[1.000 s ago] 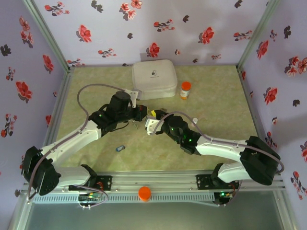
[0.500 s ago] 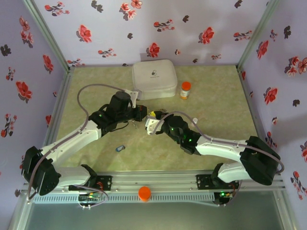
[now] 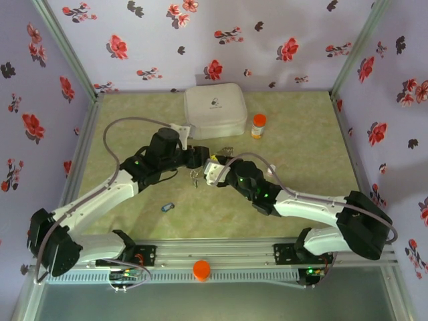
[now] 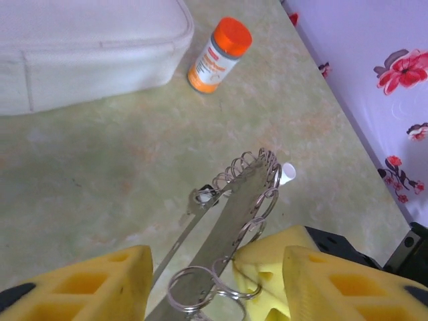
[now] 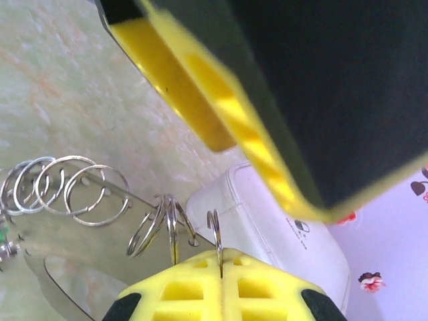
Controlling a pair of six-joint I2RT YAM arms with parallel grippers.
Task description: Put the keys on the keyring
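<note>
Top view: both arms meet mid-table, in front of the white case point(image 3: 215, 110). The left gripper point(image 3: 200, 159) and right gripper point(image 3: 210, 164) are nearly tip to tip. The keyring point(image 3: 226, 150) pokes out just beyond them toward the pill bottle point(image 3: 258, 125). A few small keys point(image 3: 194, 178) dangle under the tips. A blue key point(image 3: 167, 207) lies alone on the table point(image 3: 301, 160), well apart, nearer the left arm.

Left wrist: the left gripper point(image 4: 217, 267) stands wide. The keyring point(image 4: 234, 200), a flat metal strip strung with wire rings, runs up through the gap, not pinched by either pad. A yellow finger point(image 4: 267, 261) of the right gripper sits against the rings. A small white cap point(image 4: 287, 174) lies past the strip's far end.

Right wrist: the right gripper point(image 5: 221, 257) is closed, pads together, one wire ring nipped between them. The rest of the keyring point(image 5: 73, 251) trails left. The left gripper's finger point(image 5: 194, 80) hangs above.
</note>
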